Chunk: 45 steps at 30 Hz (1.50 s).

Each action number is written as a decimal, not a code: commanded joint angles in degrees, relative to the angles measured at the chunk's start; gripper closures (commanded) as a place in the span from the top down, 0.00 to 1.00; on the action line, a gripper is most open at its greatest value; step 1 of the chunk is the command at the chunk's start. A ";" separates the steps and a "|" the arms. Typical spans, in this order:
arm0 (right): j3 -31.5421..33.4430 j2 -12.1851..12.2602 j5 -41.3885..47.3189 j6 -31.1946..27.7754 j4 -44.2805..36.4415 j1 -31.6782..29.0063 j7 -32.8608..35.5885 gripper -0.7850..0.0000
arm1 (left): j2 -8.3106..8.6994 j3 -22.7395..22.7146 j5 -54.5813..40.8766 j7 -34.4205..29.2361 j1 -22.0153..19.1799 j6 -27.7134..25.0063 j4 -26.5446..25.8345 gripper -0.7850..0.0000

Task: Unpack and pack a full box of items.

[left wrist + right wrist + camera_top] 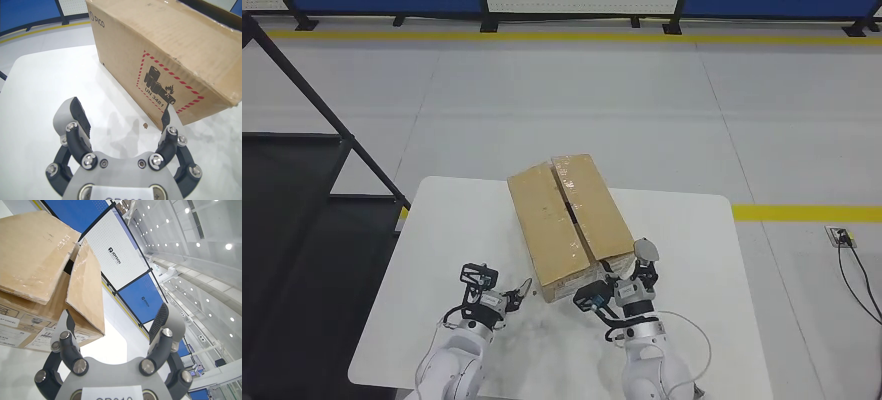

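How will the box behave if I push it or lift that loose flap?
The cardboard box looks stiff-walled and squat, so it would likely slide on the smooth table rather than tip. Its loose flap probably bends at the crease, and the glossy tape on it may be slippery.

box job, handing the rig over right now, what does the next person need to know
Box: on the table, top flaps down, dark gap at the seam.
Left gripper: open, empty, beside its long side.
Right gripper: open, empty, at its near corner.
Done: nothing unpacked yet.
To do: open the flaps, unpack, repack.
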 commanded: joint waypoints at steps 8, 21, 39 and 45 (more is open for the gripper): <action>0.01 -0.93 0.60 -2.44 2.17 1.84 -1.12 1.00 | -0.12 -0.74 0.02 0.70 0.83 0.25 -0.32 1.00; -0.29 -2.50 2.69 -2.16 6.99 4.78 -3.01 0.11 | -0.19 -2.99 -0.81 1.73 2.27 1.08 -1.13 1.00; 2.62 -2.61 5.67 -8.38 3.18 1.04 -9.33 0.00 | -0.19 -4.89 2.02 1.19 1.52 1.49 -1.07 1.00; 4.59 -2.21 6.41 -11.02 1.05 -0.92 -12.21 0.00 | -0.34 -4.15 3.66 1.46 1.35 1.46 -0.89 1.00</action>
